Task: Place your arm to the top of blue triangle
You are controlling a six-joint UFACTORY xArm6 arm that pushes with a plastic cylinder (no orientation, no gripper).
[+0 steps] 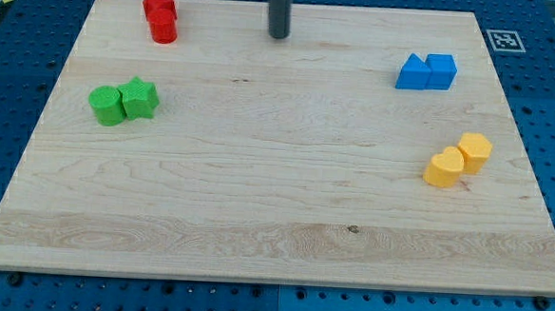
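Note:
Two blue blocks touch at the view's right top: the left one (pixel 413 74) looks like the blue triangle, the right one (pixel 441 70) is a cube. My tip (pixel 279 35) is the lower end of a dark rod near the top middle of the wooden board (pixel 275 203). The tip is well to the left of the blue triangle and slightly higher in the view, apart from every block.
Two red blocks (pixel 160 17) stand at the top left. Two green blocks (pixel 123 102) lie at the left. Two yellow blocks (pixel 458 159) lie at the right, below the blue pair. A marker tag (pixel 503 39) sits off the board's top right corner.

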